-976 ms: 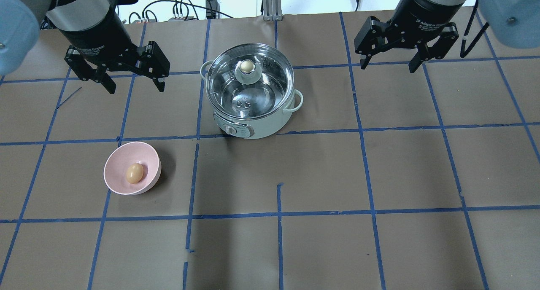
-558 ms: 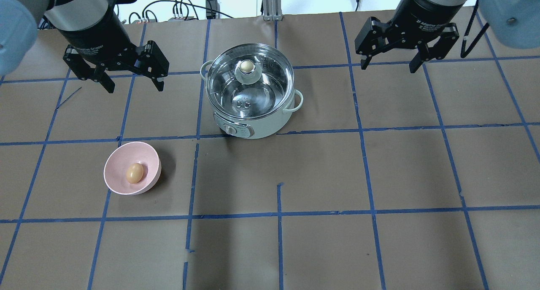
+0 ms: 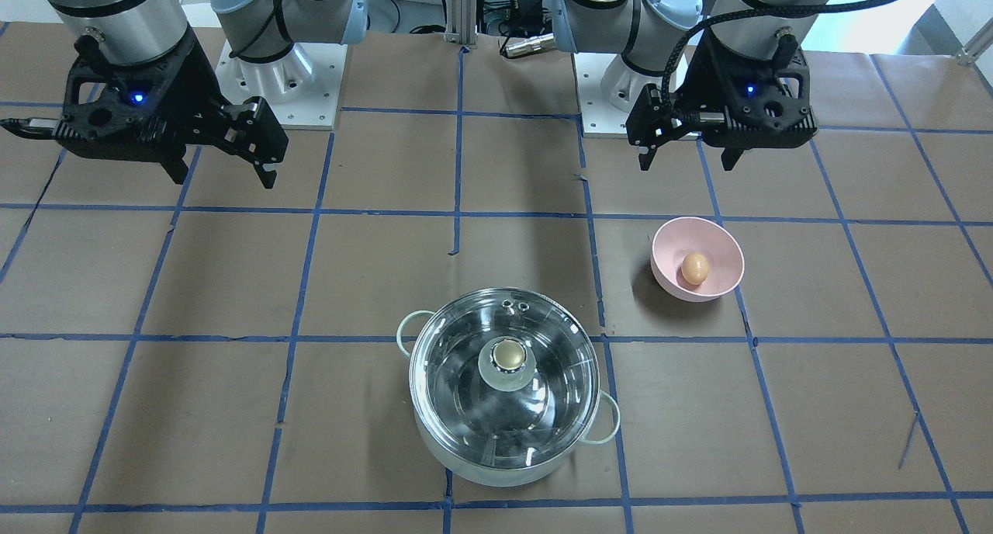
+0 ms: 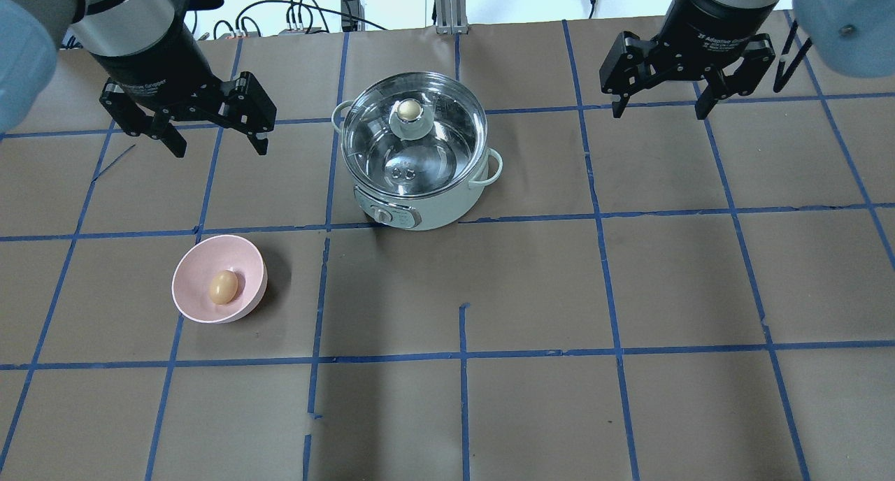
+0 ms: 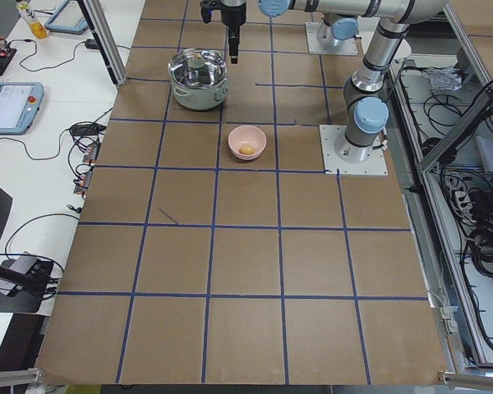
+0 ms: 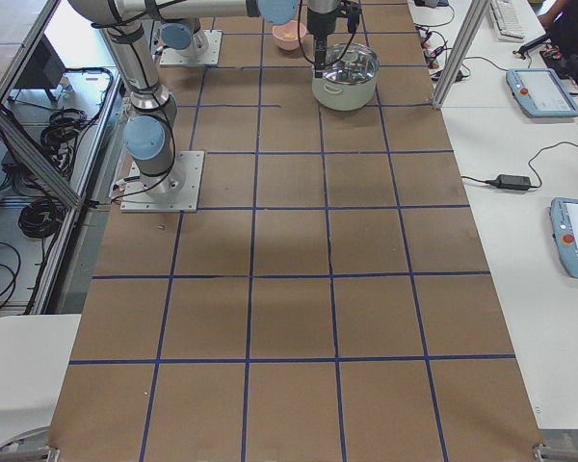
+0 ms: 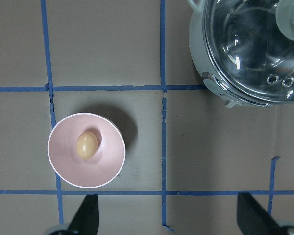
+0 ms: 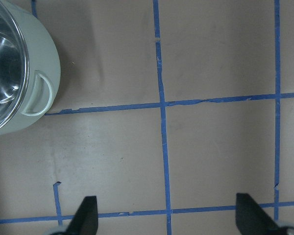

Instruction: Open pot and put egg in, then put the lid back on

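The mint-green pot [image 4: 419,212] stands at the table's far middle, with the glass lid [image 4: 419,152] seated on it and its gold-topped knob [image 4: 407,110] up. The tan egg [image 4: 223,286] lies in a pink bowl [image 4: 199,271] to the near left of the pot. My left gripper [image 4: 219,142] is open and empty, hovering left of the pot and about as far out as the bowl. The left wrist view shows the egg [image 7: 86,145] and the lid [image 7: 255,49] below it. My right gripper [image 4: 659,110] is open and empty, well to the pot's right. The right wrist view catches the pot's side [image 8: 39,58].
The brown table [image 4: 531,292] is covered in paper with a grid of blue tape. Cables [image 4: 308,12] lie beyond its far edge. The arm bases [image 3: 279,76] stand at the robot's side of the table.
Both grippers have drifted a little sideways, the left slightly left and the right slightly right. Both stay open. Pot, lid, bowl and egg have not moved.
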